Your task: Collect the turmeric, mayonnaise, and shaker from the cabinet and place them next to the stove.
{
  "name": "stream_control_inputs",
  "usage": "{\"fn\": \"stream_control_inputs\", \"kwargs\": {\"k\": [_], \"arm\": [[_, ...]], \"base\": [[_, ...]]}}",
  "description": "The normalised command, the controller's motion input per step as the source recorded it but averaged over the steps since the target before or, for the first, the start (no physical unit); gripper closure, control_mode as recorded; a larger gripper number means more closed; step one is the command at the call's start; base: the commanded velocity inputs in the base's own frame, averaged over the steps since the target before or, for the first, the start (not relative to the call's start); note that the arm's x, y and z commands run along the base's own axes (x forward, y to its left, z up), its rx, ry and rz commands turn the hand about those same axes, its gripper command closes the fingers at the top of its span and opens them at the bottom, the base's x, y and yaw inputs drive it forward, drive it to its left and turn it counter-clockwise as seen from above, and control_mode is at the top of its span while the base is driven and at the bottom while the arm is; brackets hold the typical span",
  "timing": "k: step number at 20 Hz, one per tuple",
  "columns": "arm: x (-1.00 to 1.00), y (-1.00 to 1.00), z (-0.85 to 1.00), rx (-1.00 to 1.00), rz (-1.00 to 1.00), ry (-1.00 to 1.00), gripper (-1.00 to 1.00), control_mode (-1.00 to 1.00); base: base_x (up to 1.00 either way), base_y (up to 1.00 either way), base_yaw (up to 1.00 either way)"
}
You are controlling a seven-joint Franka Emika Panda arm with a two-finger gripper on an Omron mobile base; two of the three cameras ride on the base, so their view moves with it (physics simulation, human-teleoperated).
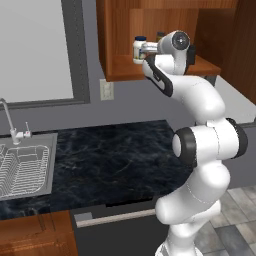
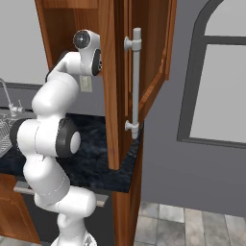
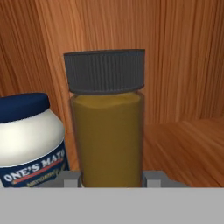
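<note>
The turmeric (image 3: 107,140), a slim bottle of olive-yellow powder with a dark ribbed cap, stands upright on the floor of the cabinet (image 3: 183,144). My gripper (image 3: 111,178) is shut on its lower body, one fingertip (image 3: 70,178) against each side. The mayonnaise (image 3: 30,140), a squat white jar with a dark blue lid, stands close to the bottle's left. From the left base view my hand reaches into the cabinet (image 1: 120,70) beside the mayonnaise (image 1: 139,48), with the turmeric's (image 1: 160,35) cap just behind it. The shaker and the stove are out of view.
The cabinet's open door (image 2: 153,57) with its metal bar handle (image 2: 136,81) hangs to the right of my arm. Below lies a dark marble counter (image 1: 110,160). A sink (image 1: 50,165) with a wire rack and a faucet (image 1: 7,120) sit at the left.
</note>
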Motion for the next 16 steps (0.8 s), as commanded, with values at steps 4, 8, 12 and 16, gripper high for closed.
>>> {"fn": "stream_control_inputs", "kwargs": {"k": [4,8,12,16], "arm": [[-0.05,0.01,0.00,0.00,0.00,0.00,1.00,-1.00],[-0.09,0.00,0.00,0.00,0.00,0.00,1.00,-1.00],[-0.10,0.00,0.00,0.00,0.00,-0.01,1.00,-1.00],[-0.08,-0.01,-0.02,0.00,0.00,0.00,1.00,-1.00]], "base": [[0.00,0.00,0.00],[0.00,0.00,0.00],[0.00,0.00,0.00],[0.00,0.00,0.00]]}}
